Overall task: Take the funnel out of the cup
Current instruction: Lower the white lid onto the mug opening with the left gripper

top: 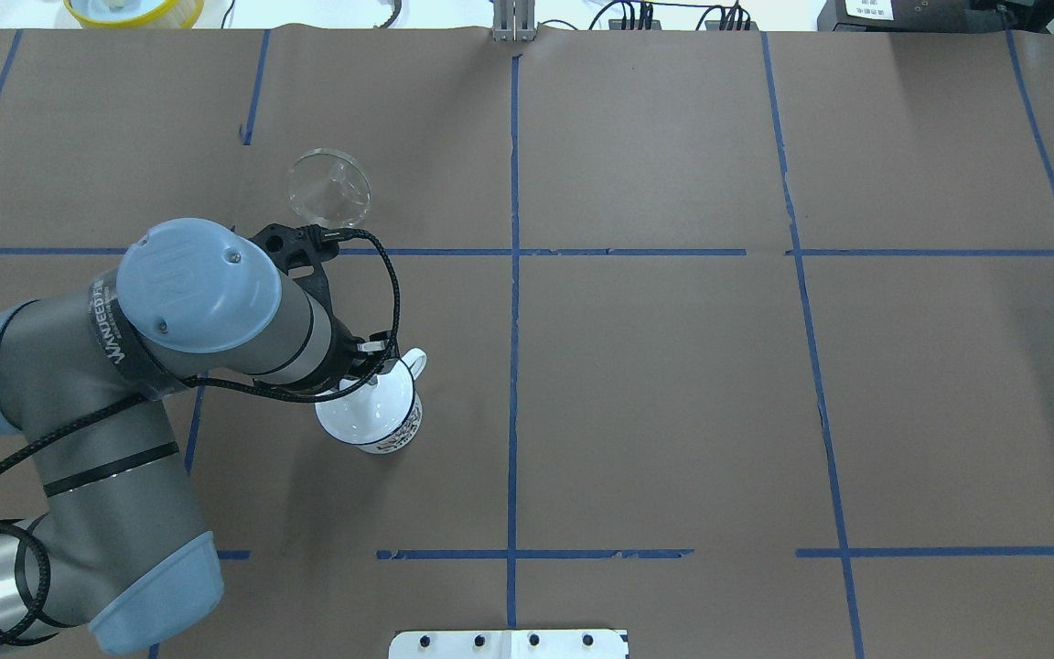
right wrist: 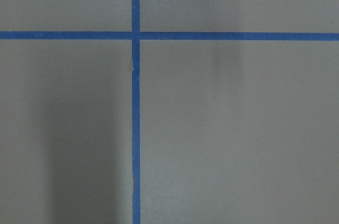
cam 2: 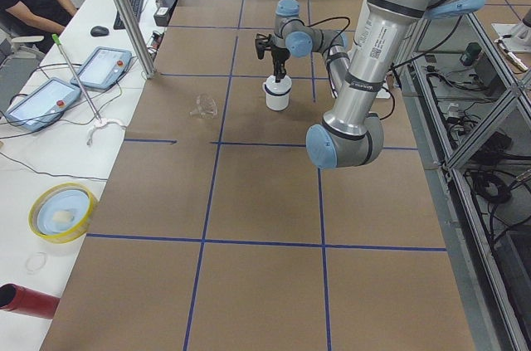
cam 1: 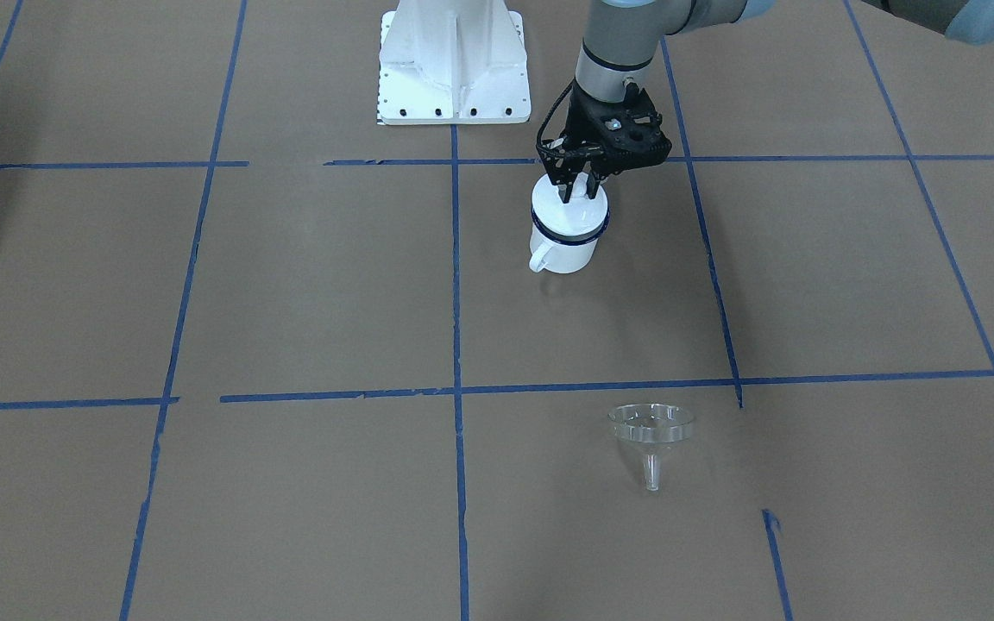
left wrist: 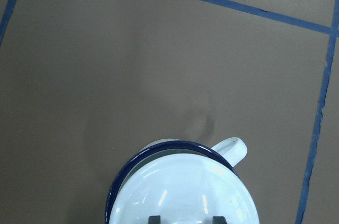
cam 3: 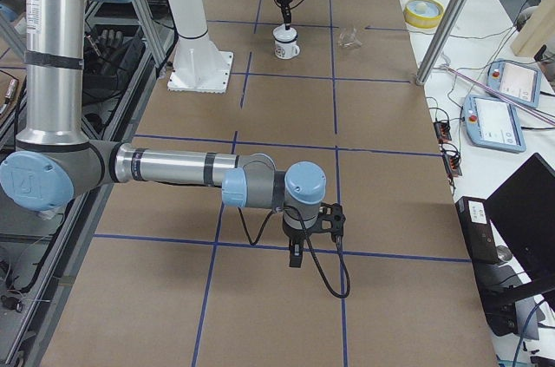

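Note:
The cup (cam 1: 564, 248) is a white mug with a dark blue rim, standing upright on the table, and a flat white lid (cam 1: 570, 211) covers its mouth. My left gripper (cam 1: 577, 188) reaches straight down onto the lid, its fingers opening around the knob. In the left wrist view the lid (left wrist: 185, 192) fills the bottom and the mug's handle (left wrist: 233, 147) points right. The clear funnel (cam 1: 652, 431) lies apart on bare table, well away from the cup, and also shows in the overhead view (top: 329, 188). My right gripper (cam 3: 295, 254) hangs low over the table far away; it is wide open.
The robot's white base plate (cam 1: 454, 65) stands behind the cup. Blue tape lines (cam 1: 456, 285) grid the brown table. A yellow-rimmed dish (cam 2: 62, 210) and operator tablets (cam 2: 104, 67) sit on the side bench beyond the table's edge.

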Action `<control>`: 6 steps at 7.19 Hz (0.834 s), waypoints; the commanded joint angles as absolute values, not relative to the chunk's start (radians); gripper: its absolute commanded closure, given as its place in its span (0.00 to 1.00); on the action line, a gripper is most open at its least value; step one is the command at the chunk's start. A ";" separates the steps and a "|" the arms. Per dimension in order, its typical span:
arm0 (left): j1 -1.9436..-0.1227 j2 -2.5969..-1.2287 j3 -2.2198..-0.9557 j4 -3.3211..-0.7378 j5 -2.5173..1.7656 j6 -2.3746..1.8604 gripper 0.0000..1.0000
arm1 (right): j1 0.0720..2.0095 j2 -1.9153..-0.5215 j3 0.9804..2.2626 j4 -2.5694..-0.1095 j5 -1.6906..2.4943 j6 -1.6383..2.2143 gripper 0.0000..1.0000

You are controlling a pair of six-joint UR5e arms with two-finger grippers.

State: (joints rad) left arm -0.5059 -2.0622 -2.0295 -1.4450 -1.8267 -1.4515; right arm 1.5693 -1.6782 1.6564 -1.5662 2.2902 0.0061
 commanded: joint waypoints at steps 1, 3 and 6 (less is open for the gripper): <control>-0.505 -2.063 -2.032 -1.442 -1.818 -1.453 0.00 | 1.569 -1.678 1.657 -1.566 2.290 0.006 0.00; -0.506 -2.065 -2.040 -1.442 -1.818 -1.453 0.00 | 1.569 -1.678 1.657 -1.566 2.290 0.006 0.00; -0.506 -2.066 -2.040 -1.437 -1.819 -1.453 0.00 | 1.569 -1.678 1.657 -1.566 2.290 0.006 0.00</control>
